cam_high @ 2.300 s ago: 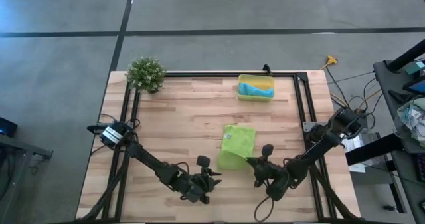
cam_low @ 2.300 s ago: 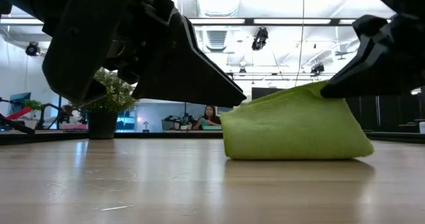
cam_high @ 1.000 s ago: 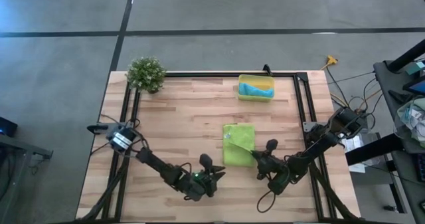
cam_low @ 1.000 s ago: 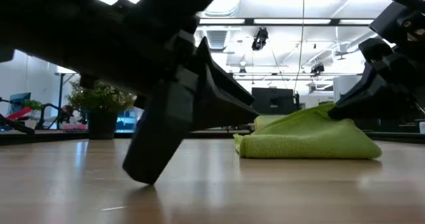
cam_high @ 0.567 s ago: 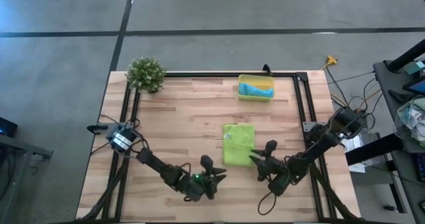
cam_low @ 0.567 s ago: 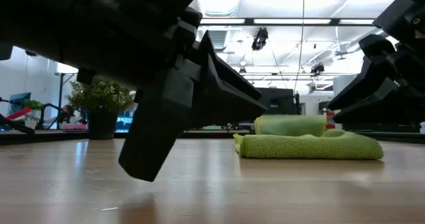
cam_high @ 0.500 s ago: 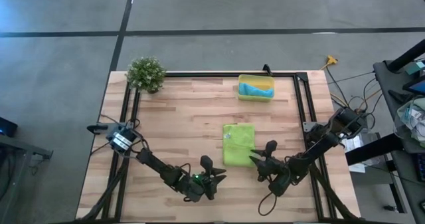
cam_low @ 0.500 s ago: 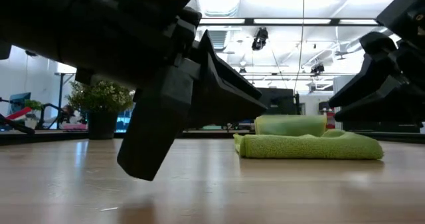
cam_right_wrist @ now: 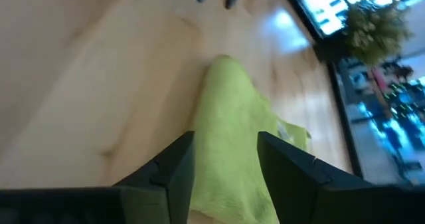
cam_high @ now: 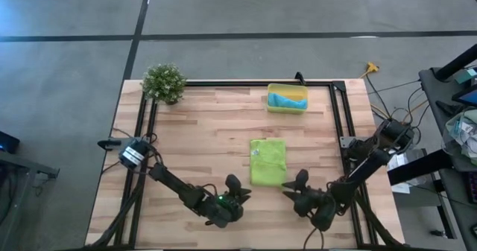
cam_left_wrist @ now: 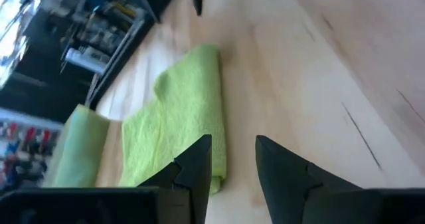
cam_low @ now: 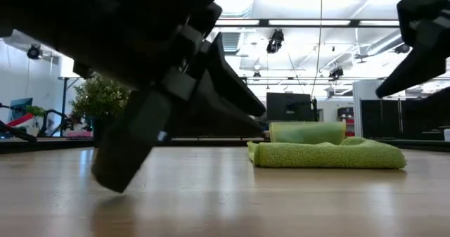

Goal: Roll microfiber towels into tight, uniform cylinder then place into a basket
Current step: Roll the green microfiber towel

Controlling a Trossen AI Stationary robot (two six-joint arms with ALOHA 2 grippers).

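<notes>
The lime-green towel (cam_high: 268, 161) lies folded flat on the table's middle, its white tag (cam_high: 255, 153) at its left edge. The turquoise towel (cam_high: 287, 100) lies inside the yellow basket (cam_high: 270, 97) at the far edge. My left gripper (cam_high: 240, 194) is open, low over the table near the towel's near left corner; the towel shows ahead of it in the left wrist view (cam_left_wrist: 179, 127). My right gripper (cam_high: 292, 188) is open, raised just off the towel's near right corner; the towel also shows in the right wrist view (cam_right_wrist: 232, 131).
A small potted plant (cam_high: 164, 82) stands at the far left corner. A black metal frame (cam_high: 337, 117) runs along the table's far, left and right sides. Bare wood lies left of the towel. In the low view the basket (cam_low: 307, 132) shows behind the towel (cam_low: 327, 155).
My right gripper has opened and let go of the green towel's near right part, which has dropped flat onto the rest. The gripper has then drawn back toward the table's near edge. My left gripper has shifted slightly and tipped.
</notes>
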